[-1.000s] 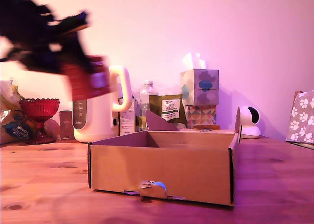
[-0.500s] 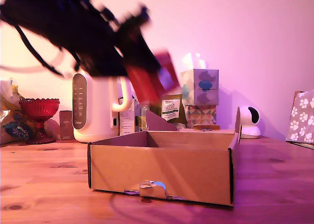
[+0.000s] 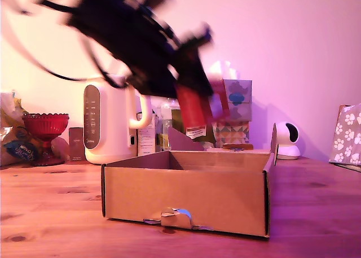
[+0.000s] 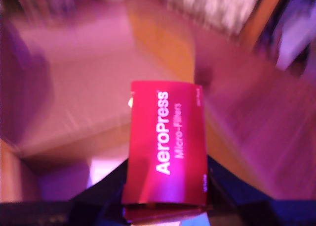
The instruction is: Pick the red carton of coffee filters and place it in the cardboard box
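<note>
Red carton (image 3: 198, 104) is hanging in the air above the cardboard box (image 3: 186, 197), the gripper (image 3: 192, 100) clamping its jaws tight on it, everything motion-blurred.

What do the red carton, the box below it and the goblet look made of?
Red carton: thin printed card, slightly glossy, folded edges. Cardboard box: matte brown corrugated board, torn front tab. Red goblet: probably pressed glass, translucent and ribbed.

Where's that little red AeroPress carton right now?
In the exterior view the red carton hangs in the air, held in the tool, above the cardboard box and in front of the tissue boxes.
</note>
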Available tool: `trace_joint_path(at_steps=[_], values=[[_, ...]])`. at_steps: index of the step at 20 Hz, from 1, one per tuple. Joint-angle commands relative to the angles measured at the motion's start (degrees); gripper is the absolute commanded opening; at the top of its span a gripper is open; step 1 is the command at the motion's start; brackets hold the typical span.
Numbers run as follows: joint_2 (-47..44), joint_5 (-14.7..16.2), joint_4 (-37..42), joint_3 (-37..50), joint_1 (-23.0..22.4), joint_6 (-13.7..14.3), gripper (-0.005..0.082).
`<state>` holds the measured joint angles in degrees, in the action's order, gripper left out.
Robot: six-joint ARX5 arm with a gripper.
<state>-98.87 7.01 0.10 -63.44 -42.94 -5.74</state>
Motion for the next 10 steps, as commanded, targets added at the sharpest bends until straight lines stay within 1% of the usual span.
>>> trace_joint_path(at_steps=[1,4,7,8,9,10], values=[[-3.96,0.07,-6.60,-2.73,-0.15,1.27,0.0183],[-7.69,-0.42,-15.26,-8.02,-0.09,1.62,0.0183],[-7.72,-0.39,-16.11,-8.44,-0.04,1.73,0.0191],[-7.72,-0.39,-16.85,-8.74,-0.02,1.68,0.0244],[-7.72,-0.35,-17.05,-8.79,-0.04,1.64,0.0370],[-7.39,-0.22,-17.14,-8.81,-0.04,1.64,0.0537]])
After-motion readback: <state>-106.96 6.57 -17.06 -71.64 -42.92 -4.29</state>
